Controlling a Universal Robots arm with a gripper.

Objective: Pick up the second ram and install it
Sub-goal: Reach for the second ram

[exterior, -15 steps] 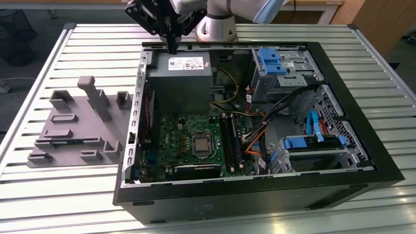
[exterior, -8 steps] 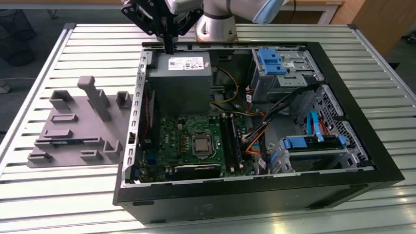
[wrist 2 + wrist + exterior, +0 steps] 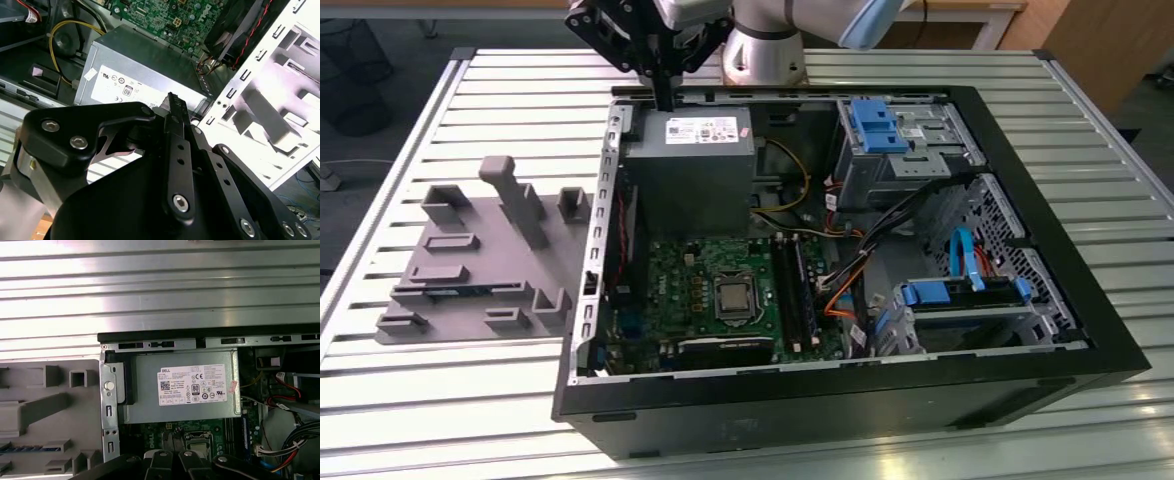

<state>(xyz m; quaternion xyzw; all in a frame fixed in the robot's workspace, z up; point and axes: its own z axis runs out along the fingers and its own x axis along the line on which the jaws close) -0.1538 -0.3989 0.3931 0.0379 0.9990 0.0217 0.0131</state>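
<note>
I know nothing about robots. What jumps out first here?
First, the big black computer case, lying open on the slatted metal table with its green motherboard bare. Next, the robot's black pincer, hanging over the gray power supply box. A gray moulded holder sits beside the case on the exterior view's left.

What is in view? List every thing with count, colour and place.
Slatted metal table: one, silver, under everything.
Open computer case: one, black, on the table.
Boxy metal power supply: one, grey, in the case's far corner.
Motherboard: one, green, beside the supply.
Plastic drive brackets: two, blue, case's side at the exterior view's right.
Moulded plastic holder: one, grey, exterior view's left of the case.
Narrow circuit-board ram stick: one, blue, lying in the holder.
Gripper: one, black, shut, empty, above the power supply's far edge.
</note>
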